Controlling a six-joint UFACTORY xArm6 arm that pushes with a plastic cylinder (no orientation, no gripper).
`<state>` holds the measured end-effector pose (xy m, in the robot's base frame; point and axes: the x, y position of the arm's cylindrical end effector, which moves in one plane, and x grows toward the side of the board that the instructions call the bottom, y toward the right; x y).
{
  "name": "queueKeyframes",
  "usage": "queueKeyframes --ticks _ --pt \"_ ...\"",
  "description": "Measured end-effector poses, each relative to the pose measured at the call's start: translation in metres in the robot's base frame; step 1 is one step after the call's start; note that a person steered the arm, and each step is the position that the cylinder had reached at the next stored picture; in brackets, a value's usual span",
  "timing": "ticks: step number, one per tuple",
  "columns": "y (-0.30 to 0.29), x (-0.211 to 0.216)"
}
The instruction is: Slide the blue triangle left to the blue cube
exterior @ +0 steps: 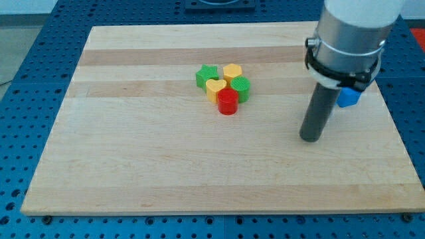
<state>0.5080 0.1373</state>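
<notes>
A blue block [348,97] shows at the view's right, mostly hidden behind the arm; its shape cannot be made out. No second blue block shows. My tip [310,138] rests on the board just below and left of that blue block, a short gap apart. The arm's grey body [352,33] covers the view's upper right.
A tight cluster sits at the board's [133,166] upper middle: a green star [206,76], a yellow hexagon [232,72], a yellow heart [214,87], a green round block [240,87] and a red cylinder [228,102]. Blue perforated table surrounds the board.
</notes>
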Motion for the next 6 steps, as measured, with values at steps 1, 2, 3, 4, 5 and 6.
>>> queueKeyframes --ticks 1,2,3,4,5,6 --pt "-0.012 -0.012" --pt "0.004 -0.047" --pt "-0.012 -0.036" --pt "-0.010 -0.006" --pt "0.029 -0.015" --pt "0.041 -0.050"
